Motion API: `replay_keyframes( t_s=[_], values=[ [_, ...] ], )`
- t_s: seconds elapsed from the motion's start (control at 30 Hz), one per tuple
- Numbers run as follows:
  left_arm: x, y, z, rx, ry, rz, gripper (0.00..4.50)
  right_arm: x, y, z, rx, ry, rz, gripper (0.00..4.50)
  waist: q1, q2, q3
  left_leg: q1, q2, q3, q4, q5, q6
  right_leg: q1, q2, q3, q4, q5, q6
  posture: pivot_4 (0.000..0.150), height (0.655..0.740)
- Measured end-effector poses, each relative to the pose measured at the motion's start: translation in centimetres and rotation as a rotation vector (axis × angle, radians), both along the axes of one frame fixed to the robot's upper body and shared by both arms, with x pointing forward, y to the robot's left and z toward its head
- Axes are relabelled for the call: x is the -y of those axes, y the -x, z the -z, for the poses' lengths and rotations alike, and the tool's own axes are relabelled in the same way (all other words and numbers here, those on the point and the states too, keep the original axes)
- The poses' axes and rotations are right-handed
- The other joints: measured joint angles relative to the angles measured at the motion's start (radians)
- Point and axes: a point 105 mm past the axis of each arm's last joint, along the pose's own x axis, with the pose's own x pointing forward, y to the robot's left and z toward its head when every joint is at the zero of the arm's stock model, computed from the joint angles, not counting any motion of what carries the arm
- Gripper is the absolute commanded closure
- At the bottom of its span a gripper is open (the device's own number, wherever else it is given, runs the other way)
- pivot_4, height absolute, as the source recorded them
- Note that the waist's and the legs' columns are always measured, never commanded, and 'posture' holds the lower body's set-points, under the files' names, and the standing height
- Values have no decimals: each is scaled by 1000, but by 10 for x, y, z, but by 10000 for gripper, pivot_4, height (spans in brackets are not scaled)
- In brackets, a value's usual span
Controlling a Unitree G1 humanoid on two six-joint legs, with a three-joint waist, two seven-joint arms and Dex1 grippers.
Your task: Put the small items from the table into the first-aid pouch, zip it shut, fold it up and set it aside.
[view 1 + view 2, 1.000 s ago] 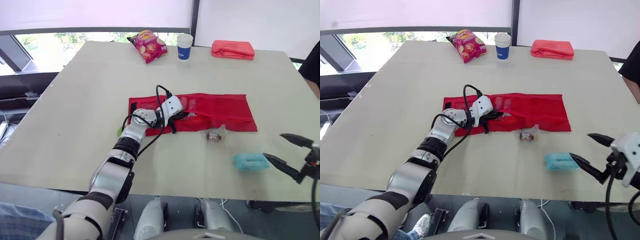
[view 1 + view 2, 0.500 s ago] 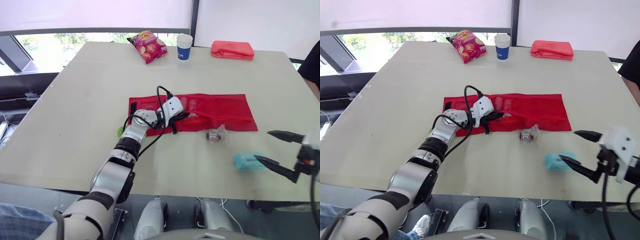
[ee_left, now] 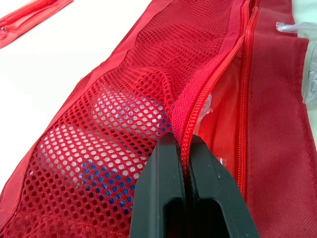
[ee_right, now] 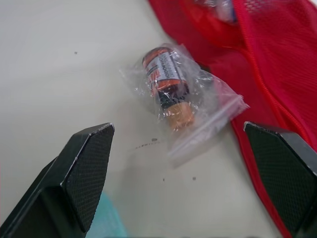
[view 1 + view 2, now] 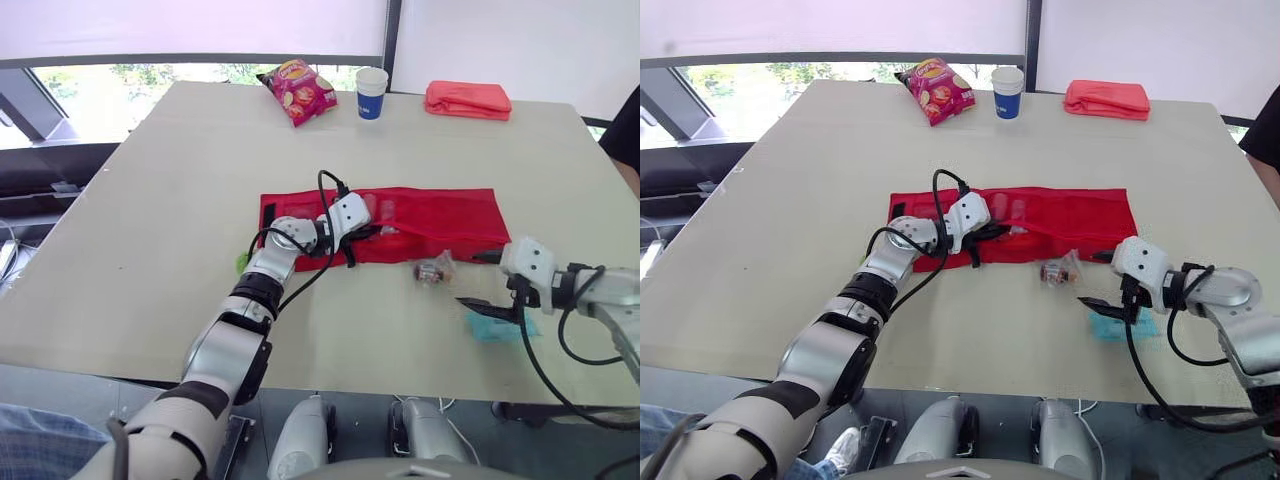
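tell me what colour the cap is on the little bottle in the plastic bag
Orange. The cap shows best in the right wrist view.

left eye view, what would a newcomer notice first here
The long red pouch lies spread flat mid-table, and the left hand pinches the zip edge of its mesh pocket. Just in front of it, the right hand hangs open beside a small bottle sealed in a clear bag, with a teal packet close by.

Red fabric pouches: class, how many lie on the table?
2. An open red mesh pouch lies mid-table, its zip edge pinched by the left claw; a folded coral-red pouch sits at the far right edge. None seems hidden.
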Motion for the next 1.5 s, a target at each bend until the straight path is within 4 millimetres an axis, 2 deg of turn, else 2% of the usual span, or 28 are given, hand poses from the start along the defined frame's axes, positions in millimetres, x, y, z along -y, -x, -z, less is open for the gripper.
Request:
replay_keyframes(
  t_s=[0.3,0.37,0.43,0.53,0.6,0.63,0.83,1.03,1.1,1.17,1.27,1.5],
  values=[
    [1,0,0,5,-8,0,45000,-18,-17,15,-27,37,-139,281,-1,0,0,0,0,0,1,0,0,0,0,0,1,1,0,1500,7400],
    [1,0,1,5,-9,0,45000,-19,-20,17,-31,41,-151,5494,0,0,0,0,0,1,1,0,0,0,0,0,1,2,-3,1500,7400],
    [2,0,1,6,-9,0,45000,-20,-22,18,-34,37,-153,12824,0,0,0,0,0,1,1,0,0,0,0,0,1,2,-3,1500,7400],
    [1,0,0,6,-9,-1,45000,-19,-22,18,-28,40,-157,30724,0,0,0,0,0,1,1,0,0,0,0,0,1,2,-3,1500,7400],
    [1,0,1,6,-10,-2,45000,-19,-22,19,-25,46,-160,38706,0,0,0,0,0,1,1,0,0,0,0,0,1,2,-3,1500,7400],
    [2,0,1,7,-9,-2,45000,-19,-21,19,-22,51,-162,41275,0,0,0,0,0,1,1,0,0,0,0,0,1,2,-3,1500,7400],
    [3,0,1,6,-6,1,45000,-16,-11,20,-17,45,-140,41214,1,0,0,0,0,1,1,0,0,0,-1,0,2,2,-3,1500,7400],
    [5,1,1,4,-4,5,45000,-27,2,-11,-34,-92,9,41214,0,0,0,0,0,0,1,0,0,0,-1,0,2,2,-4,1500,7400],
    [5,1,1,2,-4,7,45000,-38,6,-17,-65,-129,106,41214,0,0,0,0,1,0,1,0,0,0,-2,0,2,2,-4,1500,7400],
    [9,3,1,-1,2,21,45000,-49,12,-13,-121,-136,181,41214,0,0,0,0,1,0,1,0,0,0,-2,0,2,2,-5,1500,7400],
    [10,5,2,-3,8,25,45000,-54,13,-7,-170,-111,261,41214,1,0,0,-1,0,0,1,0,0,-1,-3,-1,2,1,-6,1500,7400],
    [17,8,0,-8,16,46,45000,-61,-11,5,-208,-109,548,41214,1,0,0,-2,0,0,1,0,0,-2,-3,-1,2,2,-4,1500,7400]
  ],
)
